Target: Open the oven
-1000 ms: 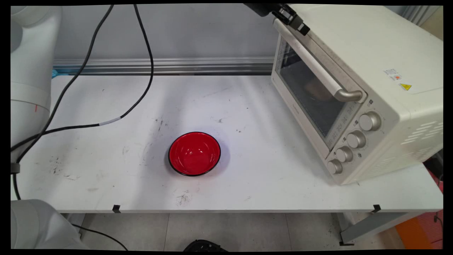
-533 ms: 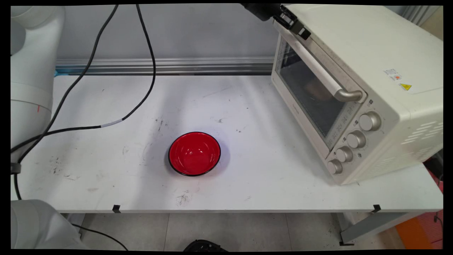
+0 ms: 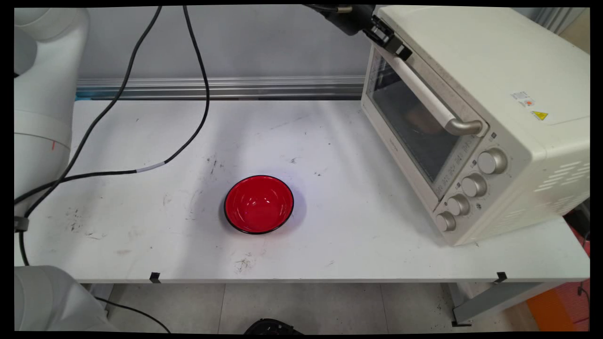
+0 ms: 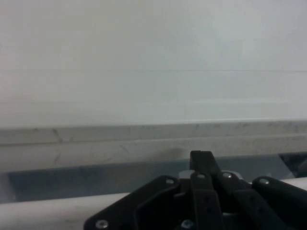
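Observation:
My black gripper (image 3: 397,46) reaches in from the top edge and rests against the upper left corner of the cream toaster oven (image 3: 476,66), at the top end of its door handle (image 3: 426,96). In the hand view the fingers (image 4: 201,160) stand together, shut, right in front of the door's top rim, with the pale handle bar (image 4: 48,206) crossing below them. The glass door (image 3: 405,125) looks closed or nearly so. A brownish thing (image 3: 421,117) shows dimly behind the glass.
A red bowl with a black rim (image 3: 258,204) sits upright mid-table, well away from the gripper. Black cables (image 3: 198,80) hang over the table's left half. Several knobs (image 3: 473,184) line the oven's front right side.
The gripper has slid a little left and down at the oven door's top corner. The hanging cables have swung slightly right. The bowl has not moved.

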